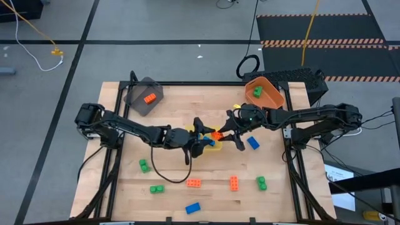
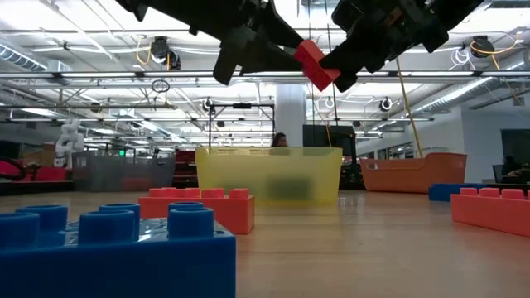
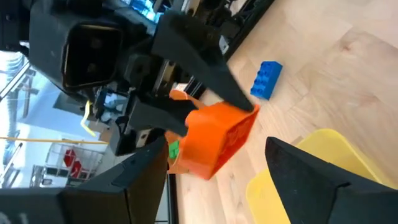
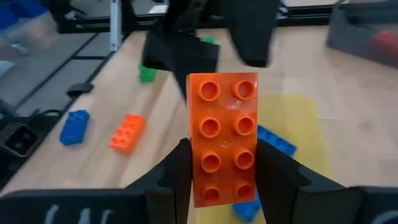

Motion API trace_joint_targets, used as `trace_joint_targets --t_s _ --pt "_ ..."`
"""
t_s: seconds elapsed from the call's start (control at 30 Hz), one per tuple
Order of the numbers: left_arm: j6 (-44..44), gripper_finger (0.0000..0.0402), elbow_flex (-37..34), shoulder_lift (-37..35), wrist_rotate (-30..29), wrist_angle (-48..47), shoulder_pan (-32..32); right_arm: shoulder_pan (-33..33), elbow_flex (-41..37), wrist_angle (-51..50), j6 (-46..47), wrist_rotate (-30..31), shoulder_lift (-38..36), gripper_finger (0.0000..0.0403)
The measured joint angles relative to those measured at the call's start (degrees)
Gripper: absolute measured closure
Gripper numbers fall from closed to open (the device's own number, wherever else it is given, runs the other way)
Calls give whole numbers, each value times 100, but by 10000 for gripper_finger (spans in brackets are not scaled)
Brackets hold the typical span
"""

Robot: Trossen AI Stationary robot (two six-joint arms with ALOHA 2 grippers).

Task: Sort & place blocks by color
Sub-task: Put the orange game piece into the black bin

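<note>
Mid-frame in the high view, both arms meet above the yellow bin (image 1: 214, 146). The right hand (image 4: 217, 180) holds an orange brick (image 4: 221, 138) lengthwise between its fingers, studs up. The left hand (image 1: 201, 134) sits just beside it, fingers spread wide on either side of the brick without gripping.

Blue bricks (image 4: 268, 142) already lie in the yellow bin below, and an orange brick (image 1: 149, 98) lies in the grey bin (image 1: 144, 97) at upper left.

Risks, as judged:
- Release here would mix orange with blue.
- A handover with poor alignment could drop the brick.
- The hands are close enough to collide.

Loose bricks remain on the tabletop (image 1: 281, 187).
</note>
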Motion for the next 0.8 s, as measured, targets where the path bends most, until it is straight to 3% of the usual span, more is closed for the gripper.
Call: trace_joint_targets --t_s 0.17,0.3,0.8 --pt "39 154 0 0 5 -9 0 86 -2 8 128 -249 137 285" --pt "38 166 0 0 349 -101 -4 109 -2 35 193 -270 301 285" --pt "-160 214 2 -2 407 -192 -75 124 -9 781 634 -694 397 285"
